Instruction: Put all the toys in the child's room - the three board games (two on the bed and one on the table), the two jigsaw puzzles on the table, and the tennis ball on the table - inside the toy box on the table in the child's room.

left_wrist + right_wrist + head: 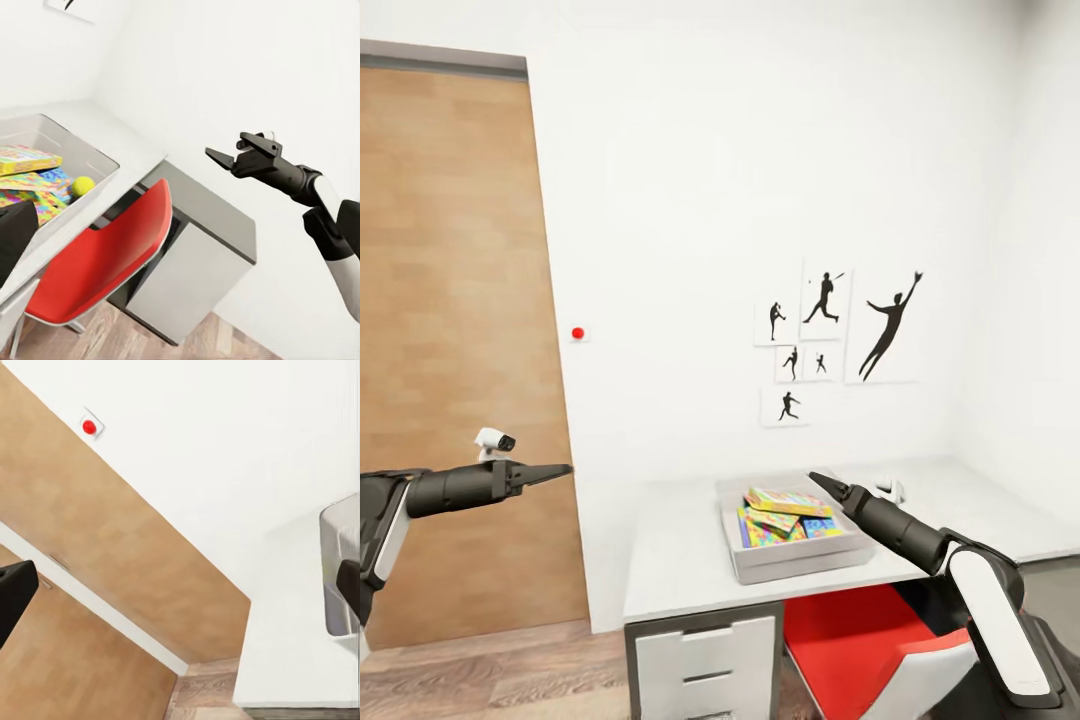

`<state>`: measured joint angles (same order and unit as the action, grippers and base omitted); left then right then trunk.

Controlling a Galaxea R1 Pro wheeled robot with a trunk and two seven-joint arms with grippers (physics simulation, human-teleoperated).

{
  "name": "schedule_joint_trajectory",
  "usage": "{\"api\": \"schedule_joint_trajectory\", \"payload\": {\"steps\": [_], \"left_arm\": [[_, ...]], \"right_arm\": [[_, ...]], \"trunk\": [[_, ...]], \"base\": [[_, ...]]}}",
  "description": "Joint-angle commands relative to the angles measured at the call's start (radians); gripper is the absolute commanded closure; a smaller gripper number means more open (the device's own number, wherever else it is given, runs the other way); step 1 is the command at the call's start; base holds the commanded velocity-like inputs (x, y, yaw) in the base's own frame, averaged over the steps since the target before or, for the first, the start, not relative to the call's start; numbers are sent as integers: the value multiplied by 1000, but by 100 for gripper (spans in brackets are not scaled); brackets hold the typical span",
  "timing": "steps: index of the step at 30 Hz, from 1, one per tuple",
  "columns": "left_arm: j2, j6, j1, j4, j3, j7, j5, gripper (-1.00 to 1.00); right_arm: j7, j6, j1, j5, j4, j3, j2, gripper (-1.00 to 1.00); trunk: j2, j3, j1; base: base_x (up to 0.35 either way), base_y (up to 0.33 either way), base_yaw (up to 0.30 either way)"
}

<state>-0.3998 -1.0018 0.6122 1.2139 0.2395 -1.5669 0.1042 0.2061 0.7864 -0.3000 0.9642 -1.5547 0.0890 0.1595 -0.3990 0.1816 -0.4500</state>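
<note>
Both sets of jaws look wide open with nothing in them: the left gripper hangs out in front of the wooden door, well left of the tabletop, and the right gripper hovers by the far right edge of the toy box. The box already holds a pile of colourful flat game boxes, and the tennis ball sits in there too. Looks to me like a between-items step; next move is probably turning off toward whatever's left, maybe on the bed.

Toy box (grey) holding puzzles
</note>
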Motion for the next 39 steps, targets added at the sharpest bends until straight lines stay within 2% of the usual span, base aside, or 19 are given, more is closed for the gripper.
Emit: {"api": "schedule_joint_trajectory", "payload": {"steps": [1,18,32,39], "left_arm": [[-1,-11,0,-1,1,-4,0,-100],[-2,-11,0,-4,6,-4,-1,-100],[-2,-11,0,-4,7,-4,-1,-100],[-2,-11,0,-4,7,-4,-1,-100]], "right_arm": [[6,5,-1,-4,1,1,-1,-100],[6,5,-1,-5,2,3,2,-100],[6,5,-1,-8,2,4,1,-100],[4,3,-1,-11,2,5,-2,-100]], "trunk": [[-1,0,0],[-1,18,0],[-1,32,0],[-1,34,0]], "base": [[-272,145,-236],[-235,160,-237],[-18,11,-232],[0,0,-63]]}}
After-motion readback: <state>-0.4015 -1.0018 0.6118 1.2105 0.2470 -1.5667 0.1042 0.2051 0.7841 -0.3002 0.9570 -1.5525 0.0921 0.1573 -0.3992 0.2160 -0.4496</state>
